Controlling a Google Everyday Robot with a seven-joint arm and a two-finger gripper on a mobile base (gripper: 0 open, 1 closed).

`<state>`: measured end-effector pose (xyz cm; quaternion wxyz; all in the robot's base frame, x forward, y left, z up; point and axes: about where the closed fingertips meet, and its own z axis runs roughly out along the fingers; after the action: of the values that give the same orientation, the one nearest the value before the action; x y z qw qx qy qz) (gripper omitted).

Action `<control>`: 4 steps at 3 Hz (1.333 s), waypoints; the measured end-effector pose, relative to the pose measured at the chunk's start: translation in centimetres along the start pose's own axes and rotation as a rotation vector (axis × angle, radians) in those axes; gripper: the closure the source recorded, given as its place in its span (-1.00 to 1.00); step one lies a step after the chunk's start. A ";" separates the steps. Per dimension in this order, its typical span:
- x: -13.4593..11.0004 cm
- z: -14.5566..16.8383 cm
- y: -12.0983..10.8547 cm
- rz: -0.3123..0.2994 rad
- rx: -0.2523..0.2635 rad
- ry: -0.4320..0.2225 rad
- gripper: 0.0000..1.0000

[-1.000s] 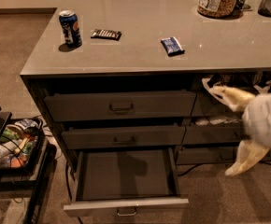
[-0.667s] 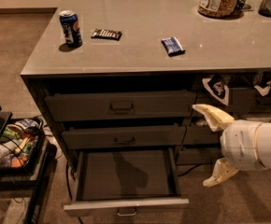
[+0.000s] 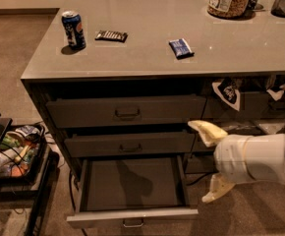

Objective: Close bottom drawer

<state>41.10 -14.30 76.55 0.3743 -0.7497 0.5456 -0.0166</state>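
I see the hand (image 3: 198, 162) at the right of the frame, just beside the right edge of the 3-drawer stack, at the height of the 2 lower drawers. Its white forearm (image 3: 260, 156) comes in from the right edge, roughly level, pointing left toward the cabinet. The 2 pale fingers (image 3: 207, 131) are spread wide with nothing between them. 1 angles up and left beside the middle drawer (image 3: 130, 144); the other angles down and left toward the floor.

The bottom drawer (image 3: 132, 183) is pulled far out beneath the middle drawer. Its flat dark inside is bare, and its small metal pull (image 3: 132, 223) is at the lower edge of the frame. The hand seems not to touch it, though I can't judge depth well from this angle.

On the bench (image 3: 142, 65) are a blue can (image 3: 73, 29), a dark bar wrapper (image 3: 111, 35) and a blue packet (image 3: 181, 48), set apart from each other.
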 end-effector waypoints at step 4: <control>-0.7 9.6 4.0 0.067 -0.072 -0.042 -1.00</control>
<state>41.78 -9.00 67.54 0.3589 -0.7442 0.5625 0.0314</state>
